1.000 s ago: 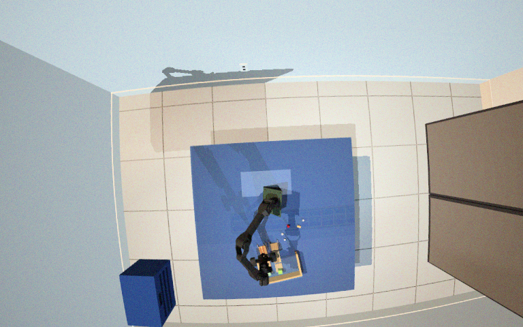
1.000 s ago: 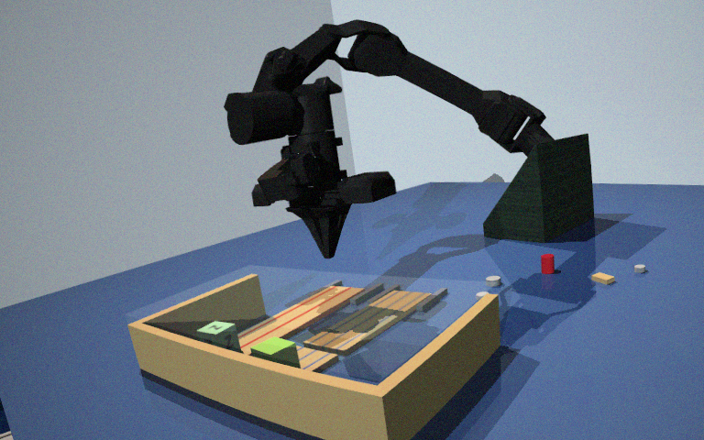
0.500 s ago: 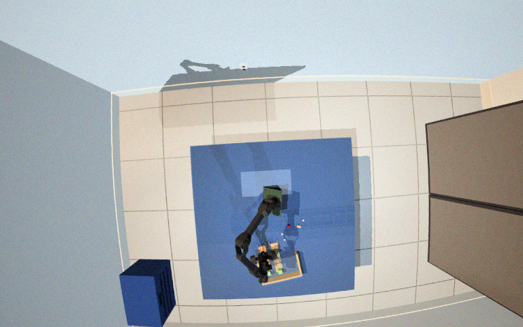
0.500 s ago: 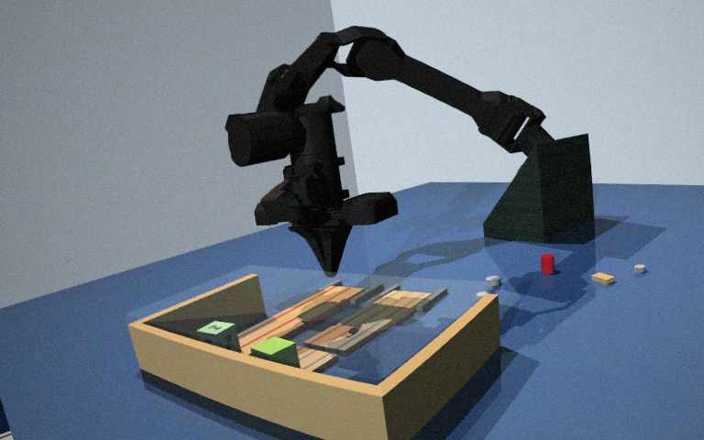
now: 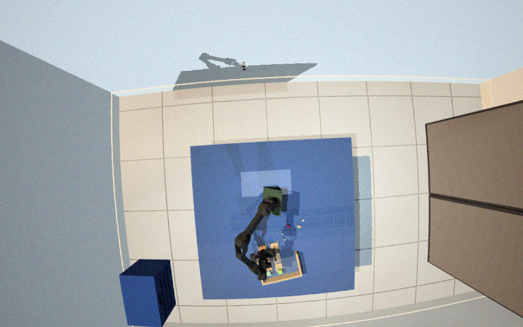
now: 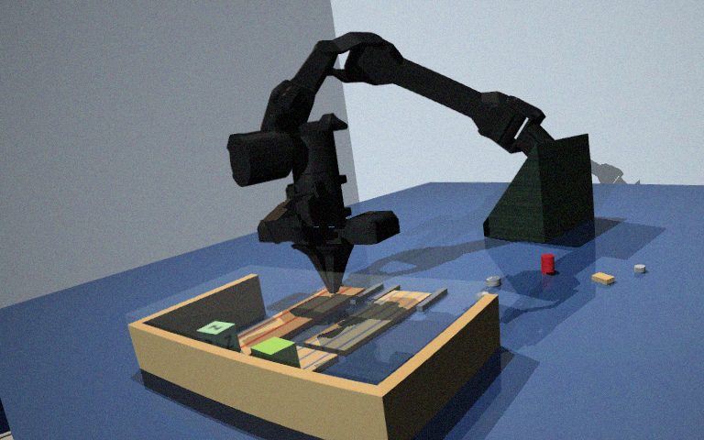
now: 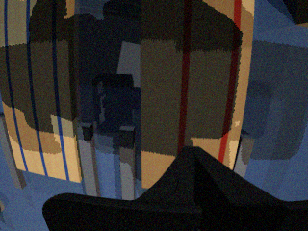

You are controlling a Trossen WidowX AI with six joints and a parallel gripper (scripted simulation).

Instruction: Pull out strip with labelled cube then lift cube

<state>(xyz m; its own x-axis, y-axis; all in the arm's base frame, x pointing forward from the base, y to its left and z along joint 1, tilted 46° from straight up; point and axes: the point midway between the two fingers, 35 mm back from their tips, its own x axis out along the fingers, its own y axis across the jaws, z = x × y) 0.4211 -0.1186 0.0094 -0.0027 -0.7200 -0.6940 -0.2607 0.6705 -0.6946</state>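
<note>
An open tan tray [image 6: 311,397] [image 5: 298,266] holds two tan strips side by side. The red-striped strip [image 6: 282,321] [image 7: 206,45] carries a pale green cube with a mark on top [image 6: 216,330] [image 5: 268,273] at its near end. The blue-striped strip [image 6: 363,324] [image 7: 38,129] appears split, and a plain green cube [image 6: 275,350] [image 5: 280,272] sits on its near piece. My gripper [image 6: 332,287] [image 7: 191,153] [image 5: 265,257] is shut and empty. It points straight down, with its tip at the far end of the red-striped strip. Whether it touches the strip is unclear.
Grey bars [image 6: 432,299] lie at the far ends of the strips. Outside the tray are a red cylinder [image 6: 546,263], a tan block [image 6: 602,278] and two grey discs [image 6: 493,280] [image 6: 639,268]. The arm's dark green base [image 6: 544,202] stands behind. A blue box [image 5: 146,291] sits on the floor.
</note>
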